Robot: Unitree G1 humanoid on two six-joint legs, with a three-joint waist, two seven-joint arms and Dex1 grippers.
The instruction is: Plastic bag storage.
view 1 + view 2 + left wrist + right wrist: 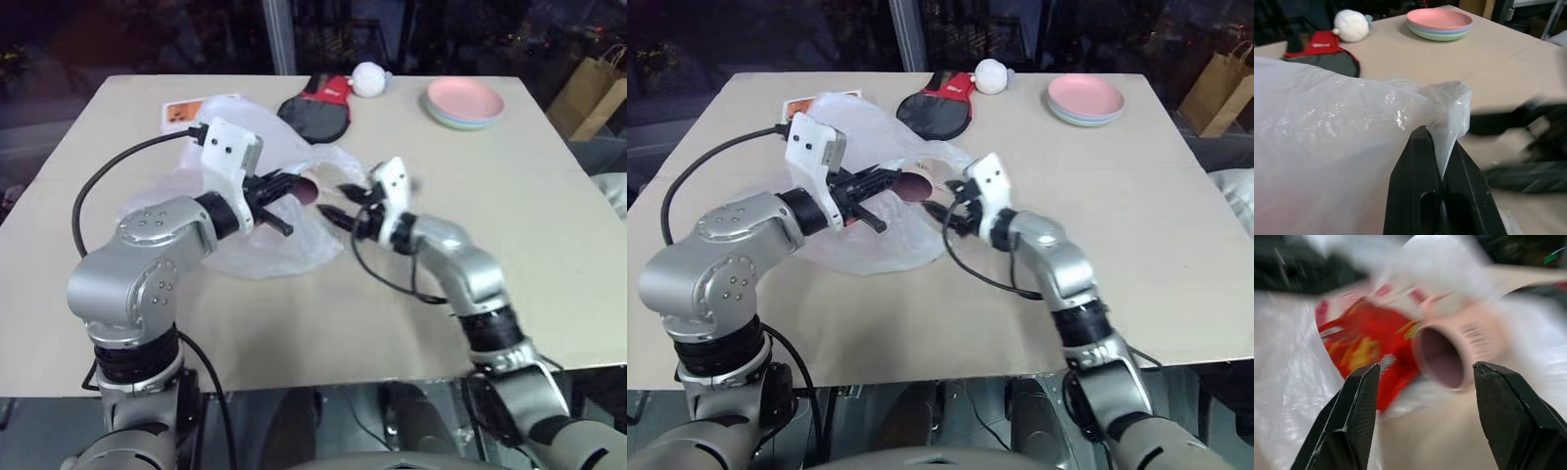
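Head views: The plastic bag [284,211] is lying crumpled on the tabletop [323,313], toward its left-centre. The left end effector [279,201] is reaching over the bag from the left. The right end effector [345,208] is pointing at the bag's right edge, just beside the film. A pink mug [914,185] is lying on its side at the bag's opening between the two end effectors. Farther back, a dark paddle with a red cover [318,106], a white ball [368,78] and stacked plates [463,102] are sitting well apart from the bag.

Left wrist view: The left end effector [1439,161] is pinching a gathered fold of the bag [1342,147], fingers fully closed on the film.

Right wrist view: The right end effector [1425,377] is standing partly open and holding nothing. The mug mouth [1442,357] and a red packet inside the bag are lying directly ahead of it.

Handling judgement: The bag is appearing very light, soft and slippery, with no stiffness. It is likely collapsing and shifting under any push. Taking hold at a bunched fold or a handle is looking more secure than at flat film. Pinching one thin layer is risking slip or tear.
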